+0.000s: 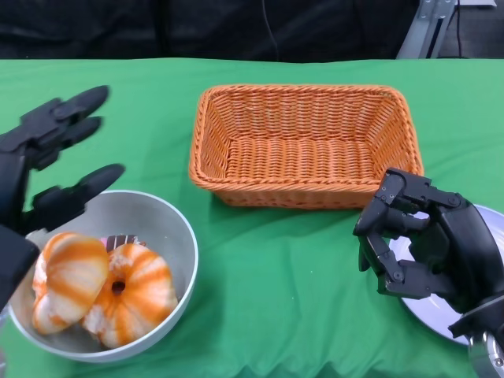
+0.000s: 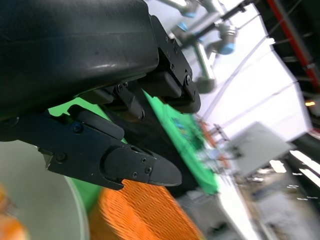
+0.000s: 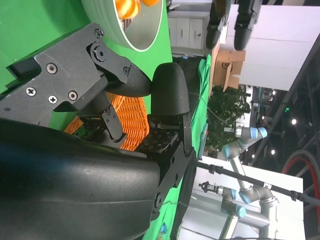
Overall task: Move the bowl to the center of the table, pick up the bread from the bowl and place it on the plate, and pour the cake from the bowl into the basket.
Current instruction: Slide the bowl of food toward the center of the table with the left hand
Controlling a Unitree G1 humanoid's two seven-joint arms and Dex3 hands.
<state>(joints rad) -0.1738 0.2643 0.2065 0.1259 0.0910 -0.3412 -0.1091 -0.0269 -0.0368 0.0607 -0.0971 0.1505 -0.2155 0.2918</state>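
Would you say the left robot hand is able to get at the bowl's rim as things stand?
Probably yes. The left robot hand is open, well above the far-left rim of the bowl, with nothing between them. The bread fills the bowl's middle but leaves the rim free.

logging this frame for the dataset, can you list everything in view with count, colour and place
bowl: one, grey-white, near left of the table, left hand well above its far-left rim
bread: two orange-and-white striped pieces, side by side in the bowl
cake: one, dark with a pink stripe, mostly hidden behind the bread
basket: one, orange wicker, far centre, nothing inside
plate: one, pale grey, near right edge, mostly under the right hand
table: one, green cloth
left hand: black, fingers spread, holding nothing
right hand: black, fingers curled in, holding nothing
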